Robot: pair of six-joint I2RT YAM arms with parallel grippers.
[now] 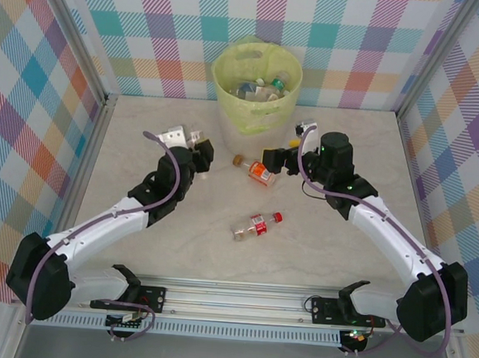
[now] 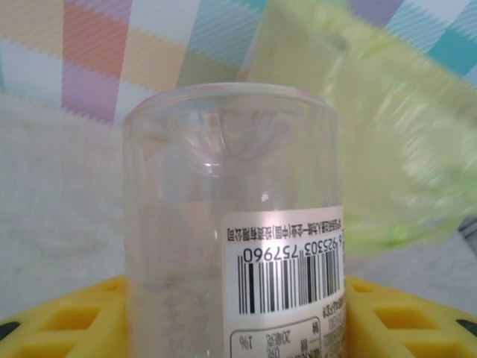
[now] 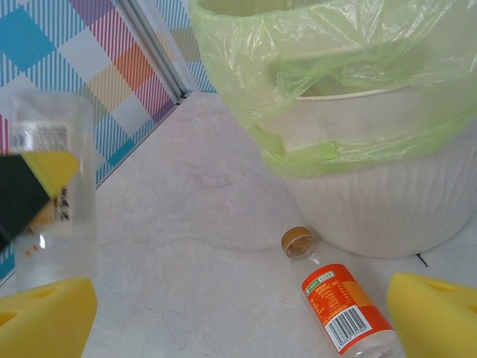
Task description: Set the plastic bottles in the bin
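Item: plastic bottles, small, clear, capped; destination the bin, a cream bucket in a yellow-green bag at the far end of the table, with several bottles inside it already. Unit one, held bottle: clamped in my left gripper, yellow pads on either side of the lower body; barcode label toward the wrist camera; base end outward, the bin close ahead. Unit two, orange-label bottle: lying on its side near the foot of the bin, brown cap toward it; my right gripper hangs over it with jaws spread wide and nothing between them. Unit three, red-label bottle: lying on the table nearer my bases, well apart from both grippers. Handling, by my judgement: the bottles look empty, so light; thin walls likely give under a hard squeeze; smooth and round, so apt to roll or slip; not fragile. Best hold: across the labelled mid-body, jaws square to the long axis, away from the tapered neck.
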